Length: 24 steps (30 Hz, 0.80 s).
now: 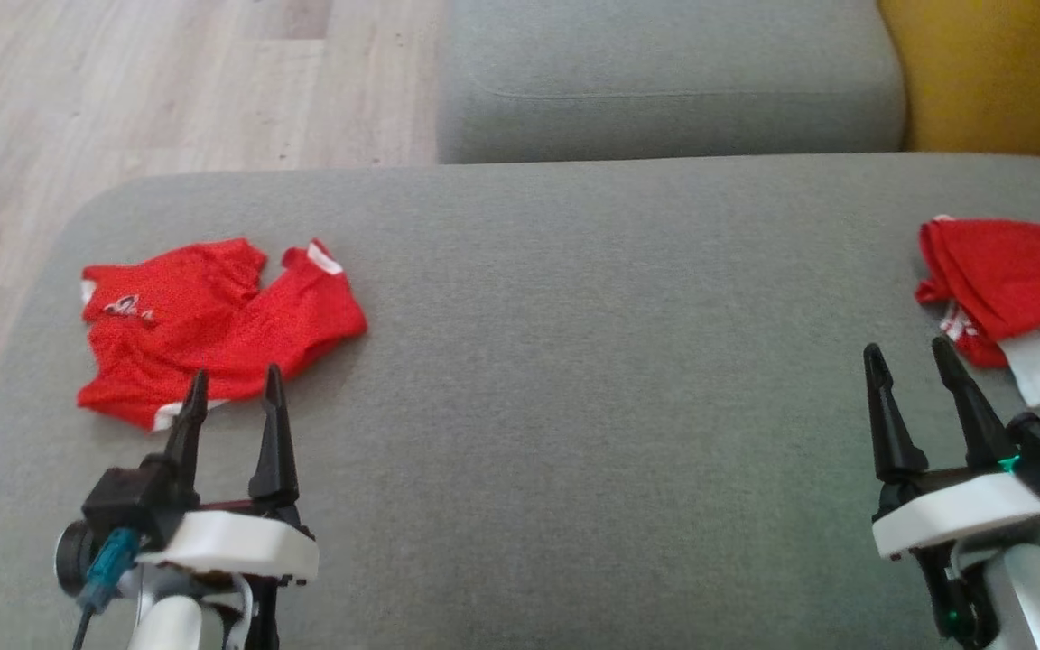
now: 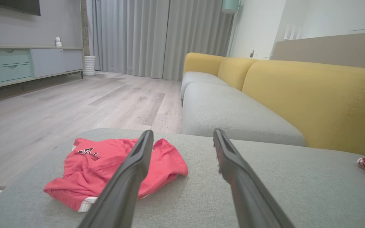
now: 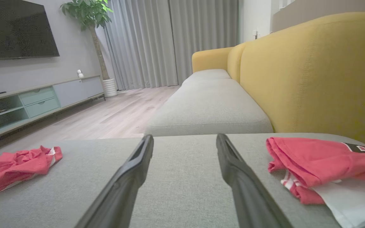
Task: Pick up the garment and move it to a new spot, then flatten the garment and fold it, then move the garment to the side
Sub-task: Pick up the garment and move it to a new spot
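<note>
head view, with the two wrist views. we see the left gripper (image 1: 236, 372) with its two fingers spread apart and empty, poised at the near side of the crumpled red garment (image 1: 213, 316). this garment lies on the left part of the grey sofa seat (image 1: 574, 379), close to its left edge. the right gripper (image 1: 905, 348) is likewise spread and holds nothing. it sits just beside a second red-and-white pile (image 1: 1007, 280) at the right edge, which looks folded. we judge the left garment to be the one to pick up and the task to be at its start: nothing is lifted, flattened or folded yet.

risks, as we judge them:
- the garment is bunched in layers, so a pinch may take one layer only and let the rest trail or slip.
- fingers pressed deep may catch the soft seat fabric along with the cloth.
- a drag leftward could tip the garment onto the wooden floor (image 1: 123, 108).
- a new spot too far right would crowd the folded pile.
</note>
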Motion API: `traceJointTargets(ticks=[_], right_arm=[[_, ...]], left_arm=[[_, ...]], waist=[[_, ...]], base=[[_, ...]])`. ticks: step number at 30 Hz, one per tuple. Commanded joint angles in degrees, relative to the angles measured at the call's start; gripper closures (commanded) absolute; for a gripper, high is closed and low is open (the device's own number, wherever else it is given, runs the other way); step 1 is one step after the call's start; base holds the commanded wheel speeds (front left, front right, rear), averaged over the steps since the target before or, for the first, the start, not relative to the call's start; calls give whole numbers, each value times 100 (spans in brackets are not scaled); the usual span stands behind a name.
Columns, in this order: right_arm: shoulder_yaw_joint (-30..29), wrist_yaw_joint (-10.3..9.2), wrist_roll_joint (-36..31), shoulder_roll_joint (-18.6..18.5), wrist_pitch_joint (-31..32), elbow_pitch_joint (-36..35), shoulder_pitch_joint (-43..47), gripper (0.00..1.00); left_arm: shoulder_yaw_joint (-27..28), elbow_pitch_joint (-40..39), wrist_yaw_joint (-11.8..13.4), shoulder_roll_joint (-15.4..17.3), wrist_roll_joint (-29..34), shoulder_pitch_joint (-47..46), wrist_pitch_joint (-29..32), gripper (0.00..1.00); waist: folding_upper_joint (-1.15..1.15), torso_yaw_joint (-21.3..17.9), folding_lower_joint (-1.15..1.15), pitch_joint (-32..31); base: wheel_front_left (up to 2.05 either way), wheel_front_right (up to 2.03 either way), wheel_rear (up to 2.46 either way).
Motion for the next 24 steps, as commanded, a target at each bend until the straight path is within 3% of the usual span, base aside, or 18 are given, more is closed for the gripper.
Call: traceJointTargets(ticks=[1,14,21,24], right_arm=[[76,-4,-61,3,37,-286,-25,0],[358,-4,16,268,282,-687,136,0],[487,-4,38,299,244,-782,141,0],[521,-4,19,260,144,-989,107,0]], left_arm=[[142,-143,41,15,-12,-224,-30,0],[289,-40,63,35,92,-187,-30,0],[341,13,47,58,-31,-284,38,0],[402,12,-23,178,-190,-792,540,0]], waist=[[0,175,1,-19],[0,1492,1,-36],[0,1664,1,11],[0,1604,1,192]], base=[[0,0,0],[0,0,0],[0,0,0],[0,0,0]])
